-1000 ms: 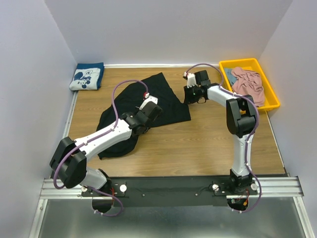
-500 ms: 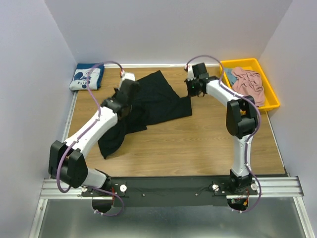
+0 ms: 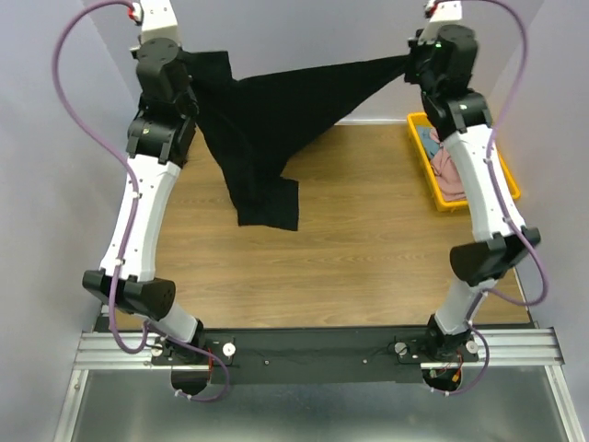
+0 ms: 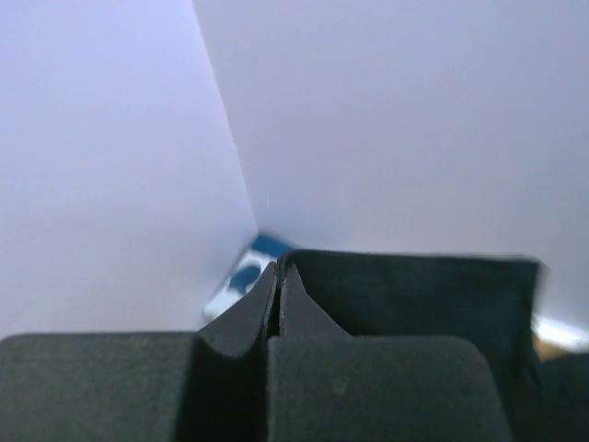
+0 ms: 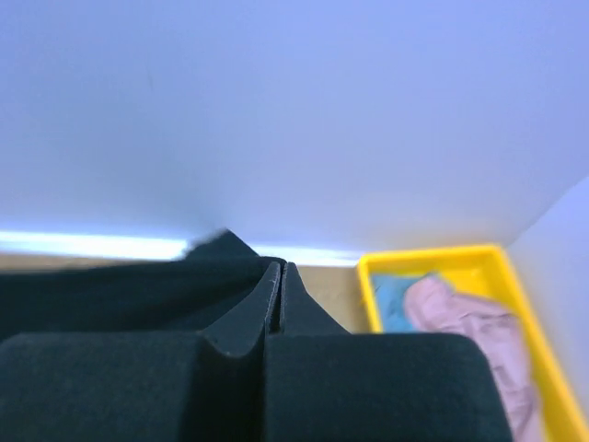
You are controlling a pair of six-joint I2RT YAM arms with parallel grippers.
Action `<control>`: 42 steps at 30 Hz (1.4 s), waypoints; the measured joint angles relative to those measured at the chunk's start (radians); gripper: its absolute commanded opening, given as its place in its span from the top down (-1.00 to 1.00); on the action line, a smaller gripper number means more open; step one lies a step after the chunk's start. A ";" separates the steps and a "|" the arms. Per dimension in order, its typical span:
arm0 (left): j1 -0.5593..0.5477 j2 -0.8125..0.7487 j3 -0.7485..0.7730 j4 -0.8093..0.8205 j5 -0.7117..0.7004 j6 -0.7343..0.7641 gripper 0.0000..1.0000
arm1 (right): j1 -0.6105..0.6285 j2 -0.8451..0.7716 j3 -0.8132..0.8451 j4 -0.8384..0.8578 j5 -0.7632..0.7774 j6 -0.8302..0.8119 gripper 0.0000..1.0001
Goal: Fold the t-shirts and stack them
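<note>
Across the upper part of the top view: black t-shirt (image 3: 262, 120), one item, hung in the air between two raised arms, clear of the table (image 3: 368, 258).

Holds: left gripper (image 3: 182, 64) at the upper left and right gripper (image 3: 416, 64) at the upper right. Each has its fingers pressed together, pinching an edge of the cloth. Both wrist views show the fingertips closed, with black fabric just beyond them.

Handling (judged): light, limp and non-fragile. It has no stiffness and sags wherever it is not held. The weave looks matte and unlikely to slip. It is best taken at corners or seams, such as shoulders or hem ends, so it hangs flat.

Orientation: the long axis runs left to right along the taut upper edge, dipping slightly mid-span. The body drops from that edge, and the hang is lopsided, with most cloth gathered toward the left. The lowest corner points down at centre-left of the frame. Folds hide which end is the neck and which the hem.

Other stock: navy t-shirt (image 4: 241, 276), folded in the far left corner. Pink t-shirt (image 5: 469, 331), crumpled in the yellow bin (image 3: 509, 189) at the right edge.
</note>
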 measured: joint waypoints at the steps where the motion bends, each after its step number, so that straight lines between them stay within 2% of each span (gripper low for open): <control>1: 0.000 -0.008 0.018 0.020 -0.003 0.018 1.00 | -0.001 -0.029 0.004 0.000 0.006 -0.008 0.99; 5: -0.002 -0.124 -0.022 0.133 -0.002 0.102 1.00 | 0.001 -0.180 -0.008 0.006 0.018 -0.043 0.99; 8: -0.002 -0.241 -0.076 0.202 0.016 0.153 1.00 | 0.006 -0.348 -0.100 0.032 0.019 -0.068 0.99; 14: -0.003 -0.446 -0.082 0.292 0.107 0.204 1.00 | 0.010 -0.611 -0.227 0.055 0.009 -0.114 0.99; 18: -0.005 -0.547 -0.069 0.302 0.191 0.220 1.00 | 0.014 -0.721 -0.259 0.065 -0.013 -0.149 0.99; 24: -0.006 -0.573 -0.044 0.278 0.266 0.242 1.00 | 0.016 -0.806 -0.309 0.087 -0.038 -0.192 0.99; 30: -0.005 -0.544 -0.216 0.278 0.304 0.296 0.98 | 0.016 -0.776 -0.480 0.111 -0.030 -0.211 0.99; 32: -0.002 -0.517 -0.316 0.303 0.321 0.311 0.98 | 0.013 -0.734 -0.552 0.113 -0.017 -0.212 0.99; 33: 0.000 -0.480 -0.433 0.359 0.340 0.333 0.98 | 0.011 -0.702 -0.595 0.121 -0.010 -0.213 0.99; 34: 0.001 -0.456 -0.489 0.378 0.351 0.342 0.98 | 0.010 -0.676 -0.624 0.120 -0.004 -0.214 0.99; 38: 0.018 -0.225 -0.689 0.457 0.425 0.373 0.99 | 0.009 -0.490 -0.755 0.156 0.026 -0.219 0.99; 42: 0.031 0.036 -0.703 0.494 0.473 0.372 1.00 | 0.000 -0.266 -0.793 0.220 0.060 -0.236 0.99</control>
